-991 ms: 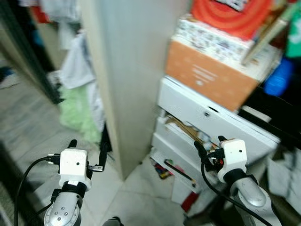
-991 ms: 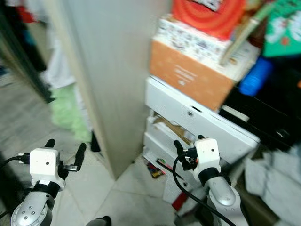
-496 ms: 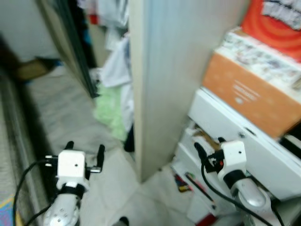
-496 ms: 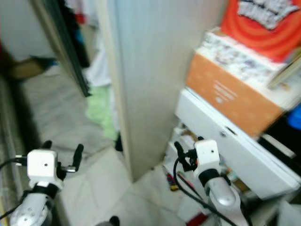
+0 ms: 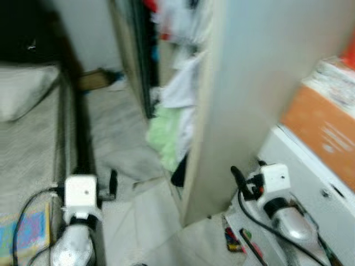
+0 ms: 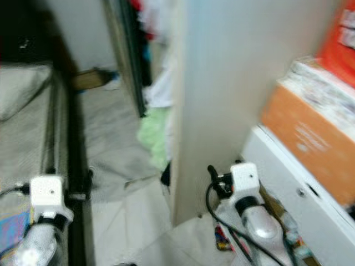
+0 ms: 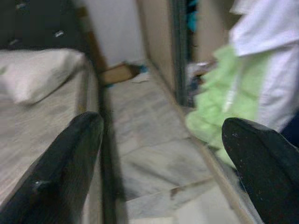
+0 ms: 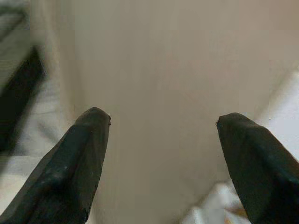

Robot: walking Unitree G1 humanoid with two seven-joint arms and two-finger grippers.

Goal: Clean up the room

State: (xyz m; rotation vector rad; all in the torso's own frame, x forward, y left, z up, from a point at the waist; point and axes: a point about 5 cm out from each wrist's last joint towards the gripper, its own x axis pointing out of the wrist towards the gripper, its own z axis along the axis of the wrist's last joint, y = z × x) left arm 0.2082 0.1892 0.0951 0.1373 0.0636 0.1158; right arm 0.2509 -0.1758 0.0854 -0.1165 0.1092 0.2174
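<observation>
Ahead of my left gripper (image 7: 161,154), wide open and empty, green and white clothes (image 5: 172,119) lie heaped by the wardrobe panel (image 5: 236,94). Facing that panel, my right gripper (image 8: 163,154) hangs open, holding nothing.

View swung left; bed (image 5: 28,94) now in frame.

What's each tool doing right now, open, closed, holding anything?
Left tool: open, empty, aimed at the green cloth.
Right tool: open, empty, facing the beige panel.
</observation>
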